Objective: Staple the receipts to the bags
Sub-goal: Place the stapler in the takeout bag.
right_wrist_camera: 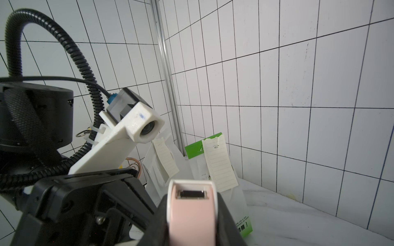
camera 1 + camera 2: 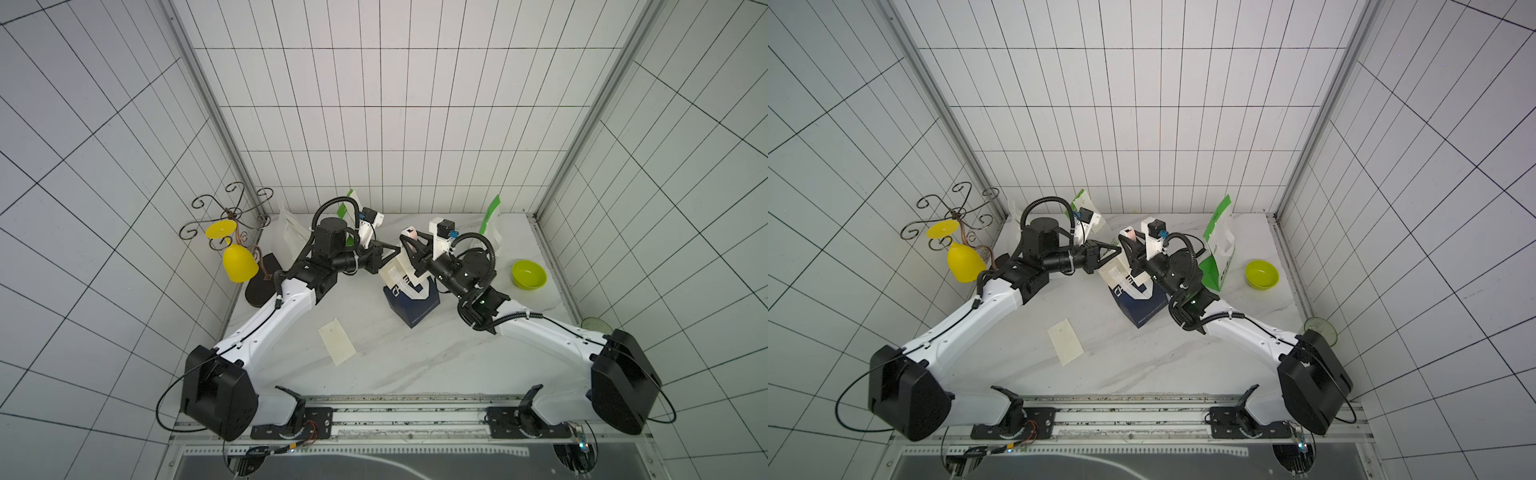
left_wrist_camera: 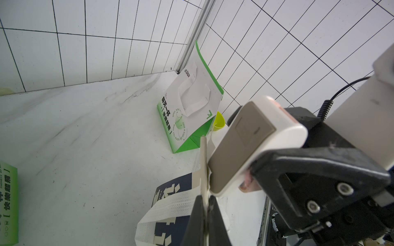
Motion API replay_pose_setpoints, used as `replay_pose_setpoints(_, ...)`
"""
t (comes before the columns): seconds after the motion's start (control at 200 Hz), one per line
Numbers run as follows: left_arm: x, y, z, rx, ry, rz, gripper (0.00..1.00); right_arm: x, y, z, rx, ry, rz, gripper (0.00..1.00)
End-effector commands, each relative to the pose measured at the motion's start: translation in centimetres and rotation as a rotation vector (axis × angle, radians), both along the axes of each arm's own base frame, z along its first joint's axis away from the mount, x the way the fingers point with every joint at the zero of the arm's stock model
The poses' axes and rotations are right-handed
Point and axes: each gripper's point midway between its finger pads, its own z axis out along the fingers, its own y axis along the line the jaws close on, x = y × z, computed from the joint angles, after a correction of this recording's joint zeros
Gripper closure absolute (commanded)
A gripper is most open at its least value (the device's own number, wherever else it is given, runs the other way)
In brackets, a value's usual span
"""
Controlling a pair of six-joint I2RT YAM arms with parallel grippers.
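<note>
A navy bag (image 2: pixel 413 301) (image 3: pixel 170 213) with white handles stands mid-table. My left gripper (image 2: pixel 398 250) (image 3: pixel 205 204) is shut on a cream receipt (image 2: pixel 394 272) (image 3: pixel 204 153), seen edge-on at the bag's top. My right gripper (image 2: pixel 409 243) (image 1: pixel 193 204) is shut on a pink-and-white stapler (image 1: pixel 191 217) (image 3: pixel 251 144), whose nose sits right against that receipt. Another receipt (image 2: pixel 336 340) lies flat on the table. In the right wrist view, one receipt (image 1: pixel 219 161) hangs on a white-and-green bag (image 1: pixel 241 213) and another receipt (image 1: pixel 166 159) on a plain white bag (image 1: pixel 153 181). A second white-and-green bag (image 2: pixel 1219 245) stands at the back right.
A lime bowl (image 2: pixel 528 274) sits at the right. At the left stands a wire rack (image 2: pixel 226 216) with a yellow cup (image 2: pixel 239 262) and a black base (image 2: pixel 262 282). A green glass (image 2: pixel 594 324) sits by the right arm's base.
</note>
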Motion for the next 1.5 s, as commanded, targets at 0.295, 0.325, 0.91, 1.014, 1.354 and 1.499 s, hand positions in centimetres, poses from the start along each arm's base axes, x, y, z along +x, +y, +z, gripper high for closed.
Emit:
replay_pose_setpoints(0.295, -0.1, -0.2, 0.8, -0.004, -0.043, -0.016, 1.00, -1.2, -1.5, 8.3, 0.113, -0.155, -0.019, 1.00)
replay_pose_setpoints(0.325, 0.1, -0.1, 0.7, 0.000, -0.042, -0.007, 1.00, -1.3, -1.7, 8.4, 0.115, -0.157, -0.020, 1.00)
replay_pose_setpoints(0.91, -0.2, 0.1, 1.4, 0.006, -0.070, -0.004, 1.00, 1.1, 0.6, 7.4, 0.037, -0.098, -0.013, 1.00)
replay_pose_setpoints(1.014, -0.2, 0.2, 1.5, 0.006, -0.072, -0.002, 1.00, 1.5, 0.8, 6.7, 0.022, -0.076, -0.019, 1.00)
replay_pose_setpoints(1.354, 0.1, 0.3, 1.6, 0.008, -0.076, 0.011, 1.00, 1.6, 0.8, 5.4, -0.024, -0.057, -0.050, 1.00)
replay_pose_setpoints(1.499, 0.1, 0.5, 1.9, 0.005, -0.085, 0.017, 1.00, 1.8, 0.5, 4.8, -0.046, -0.044, -0.080, 1.00)
